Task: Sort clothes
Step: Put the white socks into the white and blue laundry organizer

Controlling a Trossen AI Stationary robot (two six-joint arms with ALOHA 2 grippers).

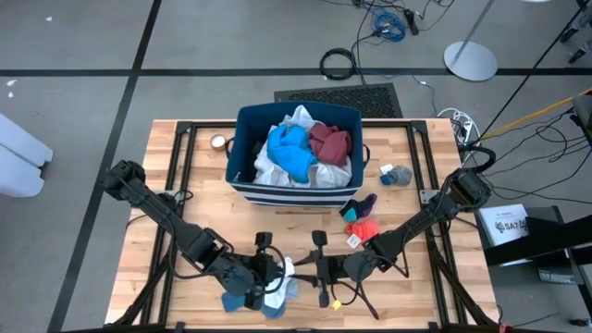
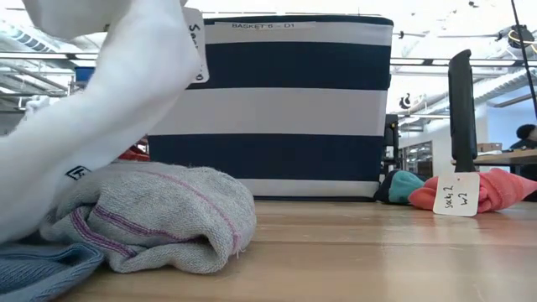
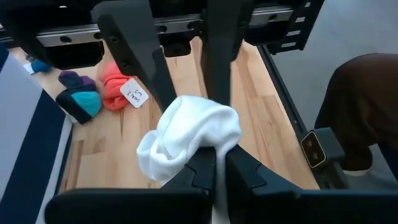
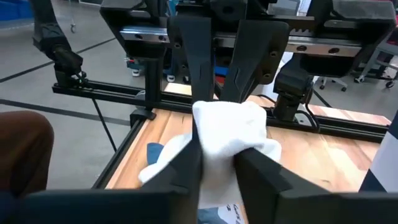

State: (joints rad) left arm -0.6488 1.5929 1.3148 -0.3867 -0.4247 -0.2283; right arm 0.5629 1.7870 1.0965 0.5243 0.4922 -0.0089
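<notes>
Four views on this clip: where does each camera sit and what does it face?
High: overhead, straight down on table, both arms.
Low: table height, facing striped bin; no arm clearly visible.
Left wrist: past left gripper, shut on white sock.
Right wrist: past right gripper, around the same sock.
Shared: both wrists see that sock and the opposite gripper.

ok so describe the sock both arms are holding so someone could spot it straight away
Start at the striped navy bin at the far edge of the wooden table, then go to the near edge, where the two arms meet. The white sock hangs between the left gripper and right gripper, both sets of fingers on it. It is lifted; the grey and blue socks lie flat beneath.
</notes>
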